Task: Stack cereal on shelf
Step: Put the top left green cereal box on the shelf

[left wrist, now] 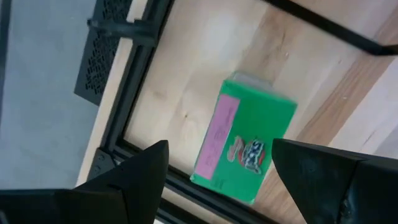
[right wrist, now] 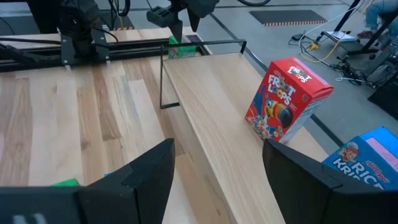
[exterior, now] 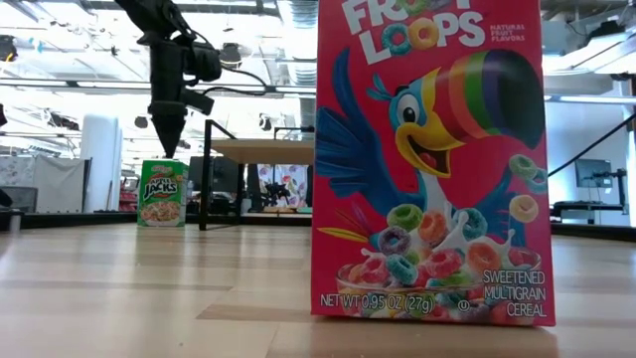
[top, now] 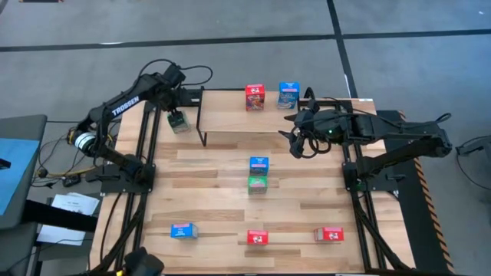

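The counter (top: 230, 199) carries the whole job, and the shelf (top: 238, 119) stands at its far end between the two arms. So far two boxes stand on the shelf board: a red box (top: 255, 96) and a blue box (top: 288, 95), side by side, close to the right tool (top: 298, 144). That tool hangs just past the shelf's right end, its jaws spread wide and holding nothing; in its wrist view the red box sits on the board just ahead of it.

The step in hand looks like a pick-up by the left tool (top: 178, 116). It hovers straight above a green box (top: 179, 123) that stands upright on the counter just outside the shelf's left end. Its jaws are wide, and in the left wrist view the green box (left wrist: 245, 138) lies between the two fingers (left wrist: 134, 177) and below them, not yet touched.

The next move probably calls for a straight drop until the fingers flank the box, then a close, a lift and a short carry sideways onto the board.

Well away from both tools, a blue-and-green pair (top: 258, 175) waits mid-counter, and three more boxes (top: 258, 237) lie along the near edge
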Motion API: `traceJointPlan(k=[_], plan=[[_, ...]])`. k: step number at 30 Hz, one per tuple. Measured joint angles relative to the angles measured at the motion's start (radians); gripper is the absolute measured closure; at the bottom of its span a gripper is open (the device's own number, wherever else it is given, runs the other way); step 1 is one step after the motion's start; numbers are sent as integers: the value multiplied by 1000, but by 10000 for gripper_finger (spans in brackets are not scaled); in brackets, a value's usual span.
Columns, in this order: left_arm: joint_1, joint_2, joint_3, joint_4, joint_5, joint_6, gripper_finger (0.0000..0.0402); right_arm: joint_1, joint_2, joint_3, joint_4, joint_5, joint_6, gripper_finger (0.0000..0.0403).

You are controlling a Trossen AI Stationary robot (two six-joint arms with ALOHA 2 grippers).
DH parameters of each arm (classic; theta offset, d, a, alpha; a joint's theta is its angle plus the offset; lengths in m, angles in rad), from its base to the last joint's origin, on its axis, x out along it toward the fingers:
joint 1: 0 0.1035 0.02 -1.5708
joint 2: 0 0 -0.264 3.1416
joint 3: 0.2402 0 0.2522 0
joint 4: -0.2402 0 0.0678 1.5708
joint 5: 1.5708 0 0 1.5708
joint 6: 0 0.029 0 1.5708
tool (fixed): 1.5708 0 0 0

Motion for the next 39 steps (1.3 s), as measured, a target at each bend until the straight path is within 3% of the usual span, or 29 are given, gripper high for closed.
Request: traceJointPlan(k=[13, 28, 39], plan=[[20, 0, -3, -48, 66, 56, 127, -2, 0, 0, -2, 0, -1, 135], [20, 1, -14, -43, 48, 110, 127, -2, 0, 0, -2, 0, -3, 135], [28, 102, -14, -42, 40, 77, 127, -2, 0, 0, -3, -1, -3, 135]])
